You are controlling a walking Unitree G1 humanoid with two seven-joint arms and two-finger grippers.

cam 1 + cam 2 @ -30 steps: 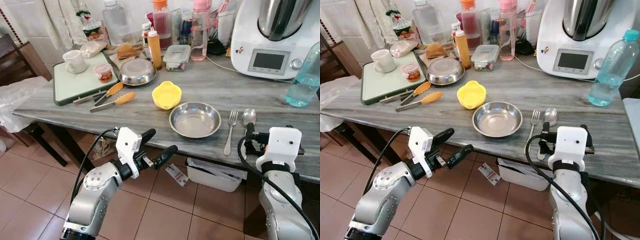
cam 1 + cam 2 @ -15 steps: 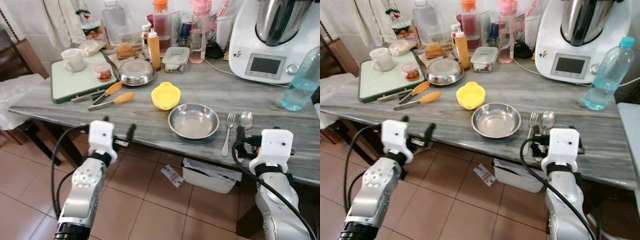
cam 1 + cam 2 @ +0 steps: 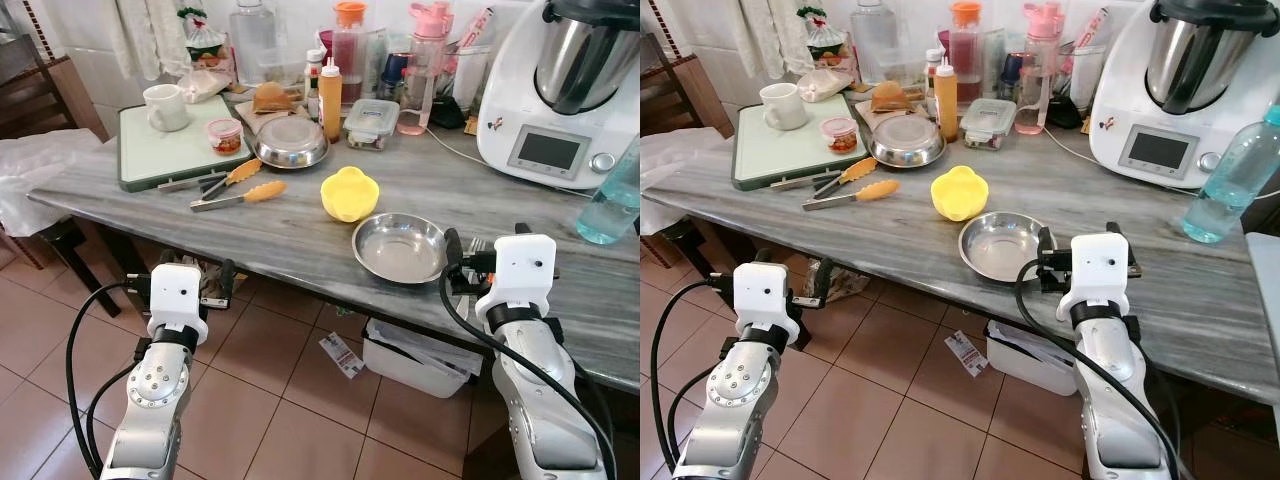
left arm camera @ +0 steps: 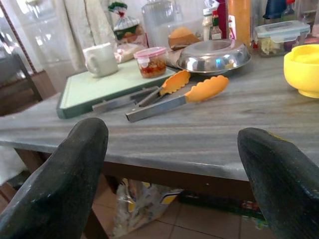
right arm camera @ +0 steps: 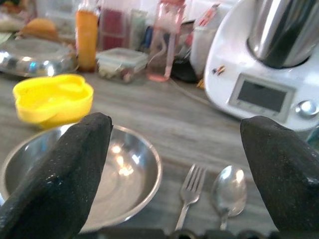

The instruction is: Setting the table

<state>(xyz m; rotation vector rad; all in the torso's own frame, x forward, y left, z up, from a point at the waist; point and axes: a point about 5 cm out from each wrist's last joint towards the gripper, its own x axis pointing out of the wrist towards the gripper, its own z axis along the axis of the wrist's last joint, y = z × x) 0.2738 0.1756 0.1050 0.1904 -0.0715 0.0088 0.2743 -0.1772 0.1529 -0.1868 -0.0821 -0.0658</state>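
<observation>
You're looking at two silver, rounded arms, each ending in a white boxy wrist block. A thick black cable loops along each forearm to its block. The left claw and right claw each have two matte black, slightly rough fingers.

Food processor, tongs, possibly mug

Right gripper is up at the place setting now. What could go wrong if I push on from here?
Three risks, as judgements:
1. The open right gripper is held higher than the steel bowl's rim and the fork; advancing lower down could shove both.
2. The bowl sits close to the table edge, so a sideways nudge might tip it off.
3. The right arm's cable loops near the bowl and could snag it.
</observation>
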